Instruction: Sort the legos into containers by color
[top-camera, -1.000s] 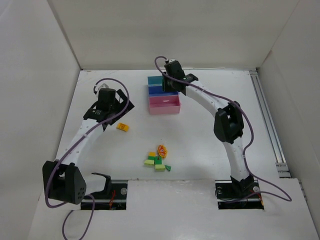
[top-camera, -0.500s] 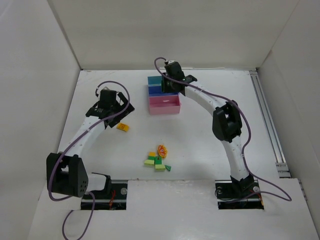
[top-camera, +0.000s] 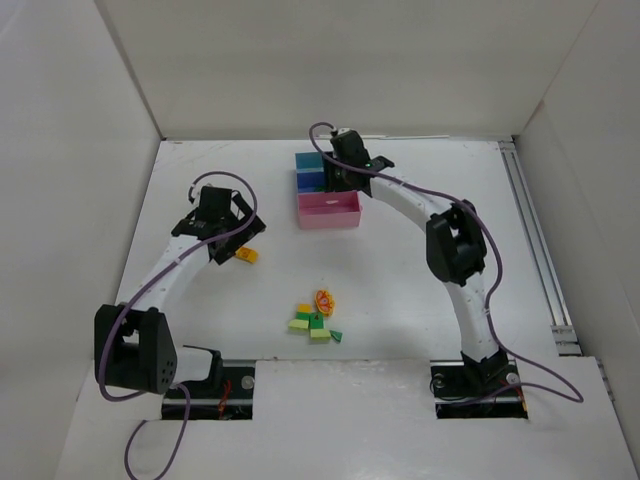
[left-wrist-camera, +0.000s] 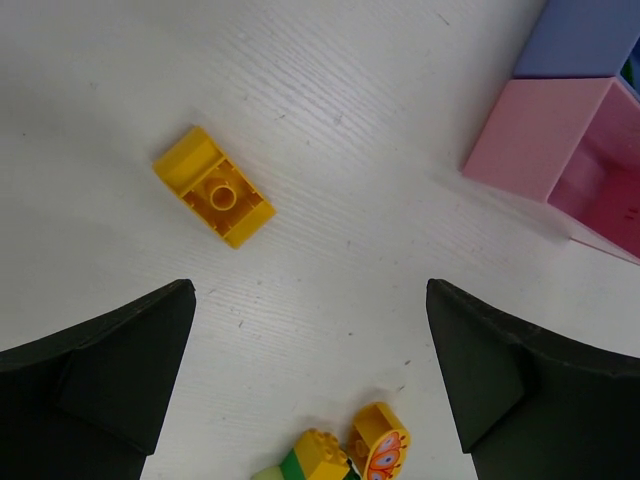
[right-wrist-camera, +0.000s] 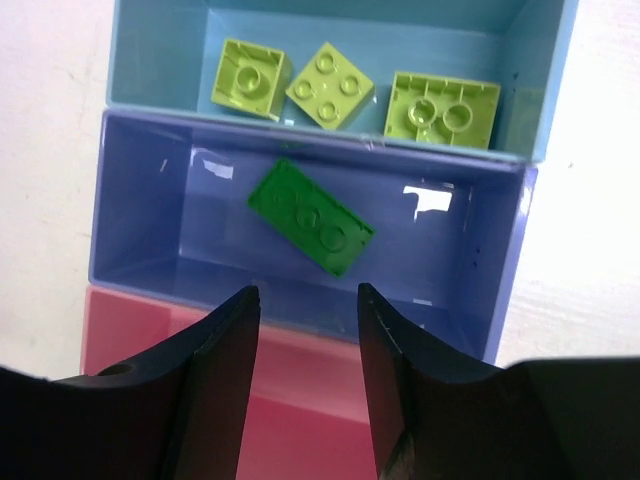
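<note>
My left gripper (top-camera: 230, 243) (left-wrist-camera: 310, 300) is open and empty above the table, just left of a lone yellow lego (top-camera: 245, 255) (left-wrist-camera: 213, 200). A pile of light green, dark green, yellow and orange legos (top-camera: 315, 322) lies near the front; its yellow-topped brick (left-wrist-camera: 320, 458) and an orange butterfly piece (left-wrist-camera: 380, 455) show in the left wrist view. My right gripper (top-camera: 336, 183) (right-wrist-camera: 307, 295) is open and empty over the joined trays. The teal tray (right-wrist-camera: 160, 60) holds three light green legos (right-wrist-camera: 325, 87). The blue tray (right-wrist-camera: 170, 230) holds one dark green lego (right-wrist-camera: 310, 215). The pink tray (top-camera: 328, 210) (right-wrist-camera: 300, 410) shows no lego.
White walls enclose the table on the left, back and right. A metal rail (top-camera: 540, 250) runs along the right side. Purple cables loop off both arms. The pink tray's corner (left-wrist-camera: 540, 140) lies to the right in the left wrist view.
My left gripper has moved nearer and toward the lone yellow lego. My right gripper has shifted slightly nearer over the trays. The dark green lego has moved from my right gripper into the blue tray.
</note>
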